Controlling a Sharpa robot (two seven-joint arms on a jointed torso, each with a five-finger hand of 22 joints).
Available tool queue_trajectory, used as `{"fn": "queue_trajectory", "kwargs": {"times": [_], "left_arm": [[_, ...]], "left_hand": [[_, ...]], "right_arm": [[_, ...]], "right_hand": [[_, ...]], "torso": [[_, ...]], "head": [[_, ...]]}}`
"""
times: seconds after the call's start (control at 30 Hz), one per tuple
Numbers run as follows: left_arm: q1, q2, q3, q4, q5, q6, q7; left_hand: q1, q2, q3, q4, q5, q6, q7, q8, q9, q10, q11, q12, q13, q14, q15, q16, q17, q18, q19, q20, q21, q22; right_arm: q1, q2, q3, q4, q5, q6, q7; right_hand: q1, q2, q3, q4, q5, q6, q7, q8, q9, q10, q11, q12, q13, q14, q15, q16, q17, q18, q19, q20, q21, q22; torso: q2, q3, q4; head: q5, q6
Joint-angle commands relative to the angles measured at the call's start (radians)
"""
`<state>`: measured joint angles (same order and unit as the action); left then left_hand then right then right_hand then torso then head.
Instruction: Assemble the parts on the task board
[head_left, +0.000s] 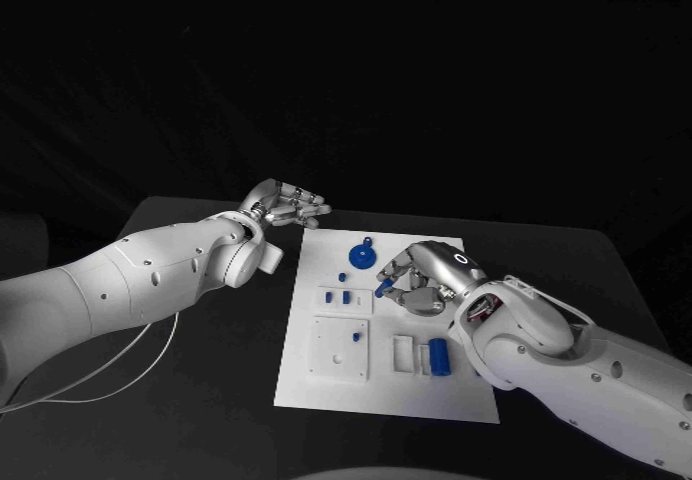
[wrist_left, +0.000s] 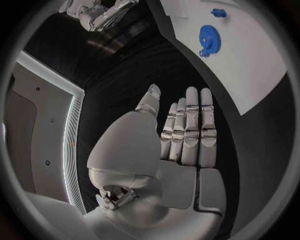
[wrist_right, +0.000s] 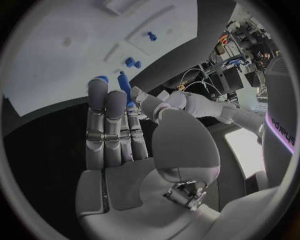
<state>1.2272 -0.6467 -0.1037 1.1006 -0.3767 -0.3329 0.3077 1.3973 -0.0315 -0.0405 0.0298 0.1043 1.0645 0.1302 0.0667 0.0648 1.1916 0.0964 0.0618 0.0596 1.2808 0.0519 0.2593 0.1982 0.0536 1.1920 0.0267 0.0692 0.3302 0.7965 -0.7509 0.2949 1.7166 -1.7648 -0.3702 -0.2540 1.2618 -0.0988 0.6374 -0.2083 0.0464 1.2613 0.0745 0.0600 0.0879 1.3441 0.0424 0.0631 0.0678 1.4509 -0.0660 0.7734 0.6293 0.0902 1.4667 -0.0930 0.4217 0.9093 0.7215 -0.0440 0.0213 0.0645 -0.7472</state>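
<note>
Task board (head_left: 387, 385) at centre frame, partly covered by right hand (head_left: 418, 278) pinching a half-hidden small blue part (head_left: 385, 288); left hand (head_left: 289, 206) upper left, fingers apart, holding nothing.

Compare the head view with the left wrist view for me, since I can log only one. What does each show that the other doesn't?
Head view, not left wrist: the blue cylinder lying near the task board's near end, and the small blue part pinched by the right hand.
Left wrist, not head: the left hand's palm side, fingers straight, holding nothing.
Both: the left hand, the blue gear and the board.
</note>
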Motion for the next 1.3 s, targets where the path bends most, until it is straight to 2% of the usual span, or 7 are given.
{"fn": "queue_trajectory", "kwargs": {"times": [0.03, 0.27, 0.47, 0.73, 0.83, 0.97, 1.3], "left_arm": [[0.0, 0.007, 0.001, -0.002, 0.008, 0.009, 0.012], [-0.001, 0.015, 0.001, -0.005, 0.009, 0.01, 0.013], [-0.002, 0.019, 0.001, -0.005, 0.01, 0.012, 0.012], [-0.003, 0.021, 0.001, -0.005, 0.012, 0.015, 0.012], [-0.003, 0.022, 0.001, -0.004, 0.013, 0.017, 0.012], [-0.003, 0.022, 0.001, -0.005, 0.014, 0.018, 0.011], [-0.004, 0.023, 0.001, -0.006, 0.014, 0.02, 0.01]], "left_hand": [[-0.002, 0.009, -0.002, 0.001, -0.002, 0.001, -0.002, -0.003, 0.001, -0.005, 0.002, -0.002, 0.0, -0.006, -0.002, -0.003, -0.001, -0.007, 0.001, 0.006, 0.005, -0.001], [-0.002, 0.009, -0.002, 0.001, -0.002, 0.001, -0.002, -0.003, 0.001, -0.005, 0.002, -0.002, 0.0, -0.006, -0.002, -0.003, -0.001, -0.007, 0.001, 0.006, 0.005, -0.001], [-0.002, 0.009, -0.002, 0.001, -0.002, 0.001, -0.002, -0.003, 0.001, -0.005, 0.002, -0.002, 0.0, -0.006, -0.002, -0.003, -0.001, -0.007, 0.001, 0.006, 0.005, -0.001], [-0.006, 0.011, -0.007, 0.003, -0.004, -0.001, -0.001, -0.003, 0.001, -0.005, 0.003, -0.002, 0.001, -0.006, -0.001, -0.002, -0.001, -0.007, 0.002, 0.006, 0.005, -0.008], [-0.006, 0.011, -0.007, 0.003, -0.004, -0.001, -0.001, -0.003, 0.001, -0.005, 0.003, -0.002, 0.001, -0.006, -0.001, -0.002, -0.001, -0.007, 0.002, 0.006, 0.005, -0.008], [-0.006, 0.011, -0.007, 0.003, -0.004, -0.001, -0.001, -0.003, 0.001, -0.005, 0.003, -0.002, 0.001, -0.006, -0.001, -0.002, -0.001, -0.007, 0.002, 0.006, 0.005, -0.008], [-0.008, 0.012, -0.007, 0.004, -0.004, -0.002, -0.001, -0.003, 0.001, -0.005, 0.003, -0.002, 0.001, -0.006, -0.002, -0.002, -0.001, -0.007, 0.003, 0.006, 0.005, -0.009]], "right_arm": [[-0.002, 0.026, -0.024, 0.003, -0.004, 0.0, 0.038], [-0.003, 0.084, -0.1, -0.008, -0.038, 0.007, 0.06], [-0.007, 0.104, -0.13, -0.02, -0.05, 0.012, 0.069], [-0.016, 0.131, -0.154, -0.045, -0.077, 0.036, 0.063], [-0.017, 0.135, -0.159, -0.051, -0.087, 0.049, 0.055], [-0.018, 0.137, -0.163, -0.055, -0.095, 0.065, 0.05], [-0.019, 0.14, -0.172, -0.058, -0.106, 0.093, 0.045]], "right_hand": [[0.008, 0.01, -0.006, 0.002, 0.002, 0.005, 0.002, 0.005, 0.001, 0.033, -0.028, -0.002, -0.001, 0.002, -0.008, -0.003, 0.001, 0.018, 0.028, -0.007, -0.006, 0.001], [0.009, 0.01, -0.006, 0.0, 0.002, 0.004, 0.002, 0.005, 0.002, 0.033, -0.028, -0.002, -0.001, 0.002, -0.008, -0.003, 0.002, 0.018, 0.029, -0.007, -0.008, 0.004], [0.009, 0.01, -0.005, -0.001, 0.002, 0.004, 0.002, 0.005, 0.002, 0.033, -0.028, -0.002, -0.001, 0.002, -0.008, -0.004, 0.002, 0.018, 0.029, -0.007, -0.01, 0.006], [0.007, 0.011, -0.002, -0.004, 0.002, 0.003, 0.003, 0.005, 0.002, 0.033, -0.027, -0.002, -0.001, 0.002, -0.008, -0.005, 0.003, 0.019, 0.029, -0.007, -0.012, 0.01], [0.007, 0.011, -0.002, -0.004, 0.002, 0.003, 0.003, 0.005, 0.002, 0.033, -0.027, -0.002, -0.001, 0.002, -0.008, -0.005, 0.003, 0.019, 0.029, -0.007, -0.012, 0.01], [0.006, 0.011, -0.001, -0.007, 0.002, 0.004, 0.002, 0.005, 0.002, 0.034, -0.028, -0.001, 0.0, 0.003, -0.008, -0.005, 0.004, 0.02, 0.03, -0.007, -0.013, 0.012], [0.004, 0.012, -0.001, -0.012, 0.002, 0.005, 0.002, 0.005, 0.002, 0.034, -0.028, -0.002, 0.0, 0.003, -0.008, -0.006, 0.005, 0.02, 0.031, -0.007, -0.013, 0.018]], "torso": [[0.0, 0.0001, 0.0014], [0.001, -0.0009, 0.0017], [0.0, -0.0006, 0.0015], [0.001, 0.0013, 0.0017], [0.001, 0.0014, 0.0021], [0.001, 0.0004, -0.0013], [0.0, -0.0002, 0.0]], "head": [[0.009, -0.003], [0.018, -0.005], [0.024, -0.007], [0.031, -0.009], [0.031, -0.012], [0.032, -0.015], [0.034, -0.017]]}}
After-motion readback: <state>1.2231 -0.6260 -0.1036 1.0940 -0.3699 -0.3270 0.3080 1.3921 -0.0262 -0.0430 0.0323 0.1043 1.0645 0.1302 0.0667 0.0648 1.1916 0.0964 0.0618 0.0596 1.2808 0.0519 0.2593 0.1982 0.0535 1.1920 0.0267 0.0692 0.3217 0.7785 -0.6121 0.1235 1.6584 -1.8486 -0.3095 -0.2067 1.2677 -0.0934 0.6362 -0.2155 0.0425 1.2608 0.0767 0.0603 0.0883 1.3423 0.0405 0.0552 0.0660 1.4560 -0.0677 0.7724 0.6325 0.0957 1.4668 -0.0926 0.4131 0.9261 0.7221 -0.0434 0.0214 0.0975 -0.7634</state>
